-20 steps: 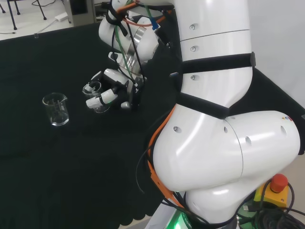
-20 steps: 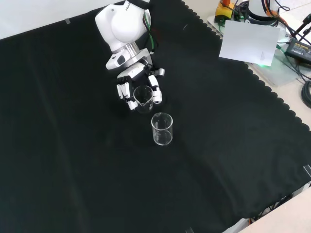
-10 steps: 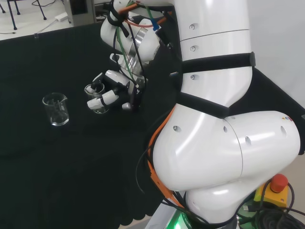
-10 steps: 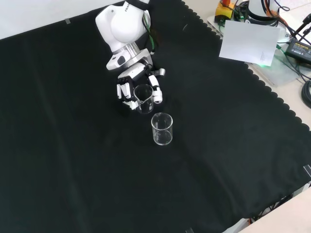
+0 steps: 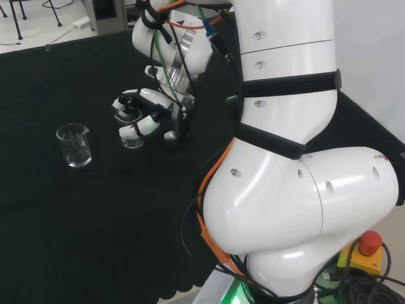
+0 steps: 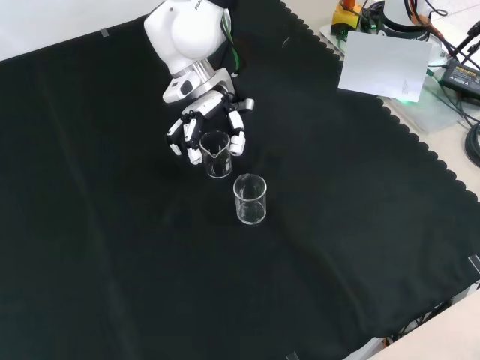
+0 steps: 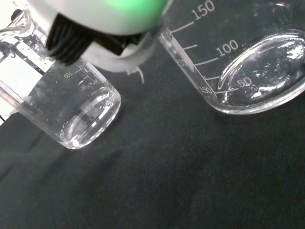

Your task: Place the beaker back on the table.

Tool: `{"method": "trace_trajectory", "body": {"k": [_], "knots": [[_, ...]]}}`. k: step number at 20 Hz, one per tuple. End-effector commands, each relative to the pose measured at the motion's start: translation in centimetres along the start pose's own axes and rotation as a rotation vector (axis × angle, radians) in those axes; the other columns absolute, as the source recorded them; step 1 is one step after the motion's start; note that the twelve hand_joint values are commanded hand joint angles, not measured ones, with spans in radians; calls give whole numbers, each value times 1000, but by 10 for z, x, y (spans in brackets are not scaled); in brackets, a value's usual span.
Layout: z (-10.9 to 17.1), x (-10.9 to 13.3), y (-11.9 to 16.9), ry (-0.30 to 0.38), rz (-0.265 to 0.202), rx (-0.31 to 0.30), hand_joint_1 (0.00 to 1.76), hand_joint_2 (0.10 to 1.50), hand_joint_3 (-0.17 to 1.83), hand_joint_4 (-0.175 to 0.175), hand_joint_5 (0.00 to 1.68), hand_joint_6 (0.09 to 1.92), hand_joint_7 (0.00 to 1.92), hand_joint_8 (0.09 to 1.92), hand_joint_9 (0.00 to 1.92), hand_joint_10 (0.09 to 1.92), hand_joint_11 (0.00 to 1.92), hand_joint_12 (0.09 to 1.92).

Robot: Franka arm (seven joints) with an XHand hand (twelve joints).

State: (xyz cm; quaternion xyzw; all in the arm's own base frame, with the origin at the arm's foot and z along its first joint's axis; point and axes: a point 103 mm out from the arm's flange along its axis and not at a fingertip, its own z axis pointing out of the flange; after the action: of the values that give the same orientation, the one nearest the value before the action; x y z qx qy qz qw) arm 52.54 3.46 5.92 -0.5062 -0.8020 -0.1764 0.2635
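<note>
A small clear beaker (image 6: 217,154) stands upright on the black cloth, seen in the head view as beaker (image 5: 131,135). The hand (image 6: 201,120) hovers just behind and over it, its fingers (image 6: 193,153) spread to either side of the glass and not curled round it. In the head view the hand (image 5: 149,104) sits right of and above the beaker. The wrist view has a large graduated beaker beside a blurred part of the hand (image 7: 95,19).
A second, larger clear beaker (image 6: 250,199) stands close in front of the first in the front view; it is at the left as beaker (image 5: 74,145) in the head view and small at the left as beaker in the wrist view. The arm's white links (image 5: 285,158) stand at the head view's right.
The fingers, curled round the small beaker a second ago, have spread away from it. The hand has drawn up and back a little. The beaker stays on the cloth.
</note>
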Motion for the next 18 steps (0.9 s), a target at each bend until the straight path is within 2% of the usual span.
{"method": "trace_trajectory", "body": {"k": [1,9,18], "knots": [[-7,3,-5,-39,9,20,944,494,534,-72,475,637,916,87,943,87,30,1391],[-36,20,-12,-69,18,-16,885,525,446,-74,439,462,740,87,768,87,0,1237],[-71,43,-38,-112,54,-53,869,546,414,-75,444,381,704,87,737,87,0,1191]]}}
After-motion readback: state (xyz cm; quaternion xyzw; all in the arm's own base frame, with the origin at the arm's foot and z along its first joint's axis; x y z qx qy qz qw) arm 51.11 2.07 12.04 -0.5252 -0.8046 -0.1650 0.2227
